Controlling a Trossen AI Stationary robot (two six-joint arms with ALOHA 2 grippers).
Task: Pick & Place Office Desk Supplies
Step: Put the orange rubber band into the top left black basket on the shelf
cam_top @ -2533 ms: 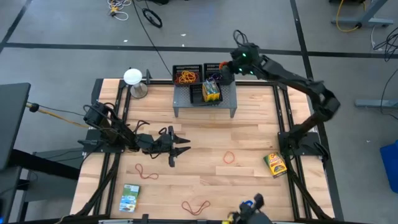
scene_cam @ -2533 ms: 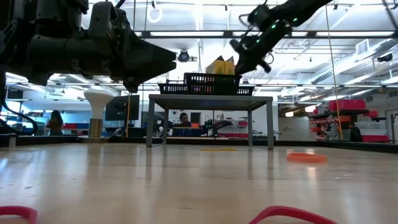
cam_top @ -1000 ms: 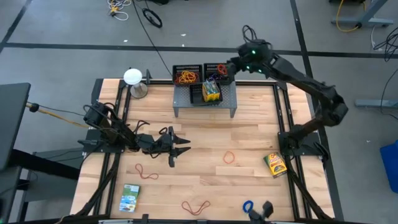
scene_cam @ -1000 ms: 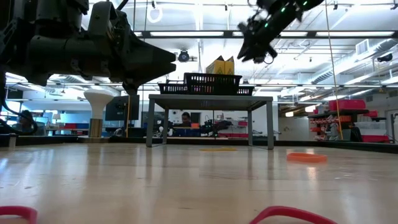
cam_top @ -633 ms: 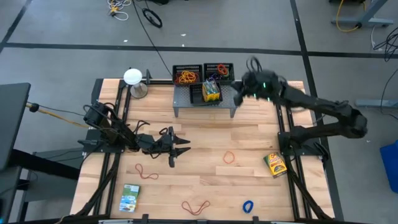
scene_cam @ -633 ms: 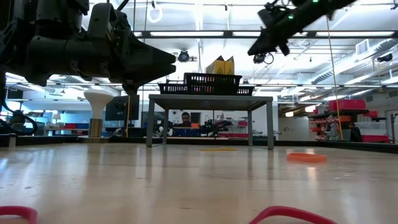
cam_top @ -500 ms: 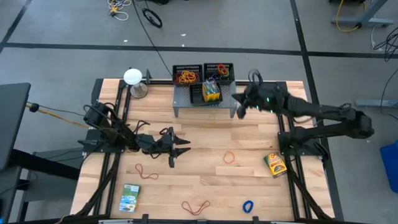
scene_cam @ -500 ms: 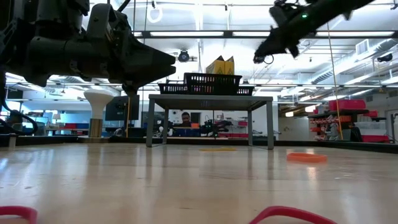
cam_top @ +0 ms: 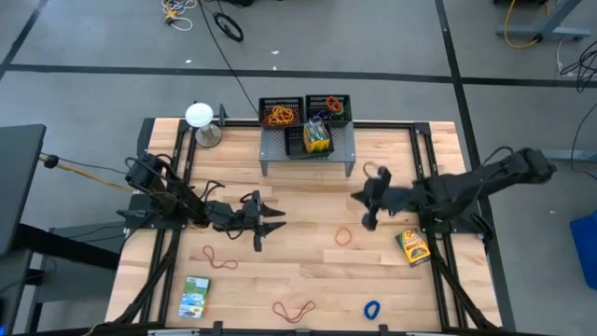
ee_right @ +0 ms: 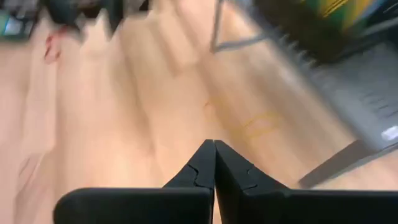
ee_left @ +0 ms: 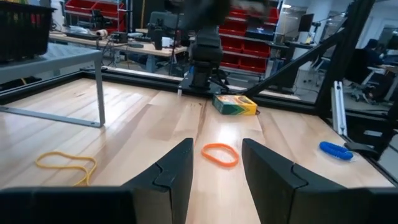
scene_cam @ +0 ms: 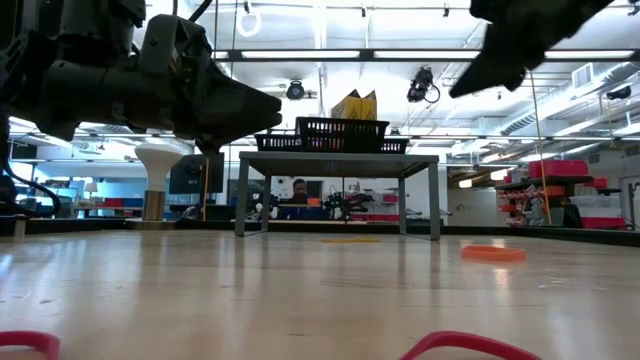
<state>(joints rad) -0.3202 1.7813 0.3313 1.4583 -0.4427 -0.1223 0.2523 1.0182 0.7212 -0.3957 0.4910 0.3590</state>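
My left gripper (cam_top: 268,221) hangs open and level, low over the table's left middle; in its wrist view its open fingers (ee_left: 214,171) frame an orange rubber band (ee_left: 219,154) lying ahead. My right gripper (cam_top: 362,203) is shut and holds nothing, tilted down above the table right of centre, just beyond that orange band (cam_top: 344,235). Two black mesh trays (cam_top: 281,113) (cam_top: 328,105) with bands stand on the grey shelf (cam_top: 308,154), with a yellow-green box (cam_top: 318,138) beside them. Another yellow-green box (cam_top: 412,246) and a green-white box (cam_top: 195,297) lie flat on the table.
Loose bands lie on the wood: red (cam_top: 221,258), red-orange (cam_top: 294,309), blue (cam_top: 372,308), and a yellow one (ee_left: 65,163) near the shelf's leg. A white ball on a stand (cam_top: 200,117) is at the far left corner.
My right gripper has swung from above the trays on the shelf toward the table's near edge and down, rolling as it went; it now hangs over the wood right of centre. The left arm and the things on the table have kept still.
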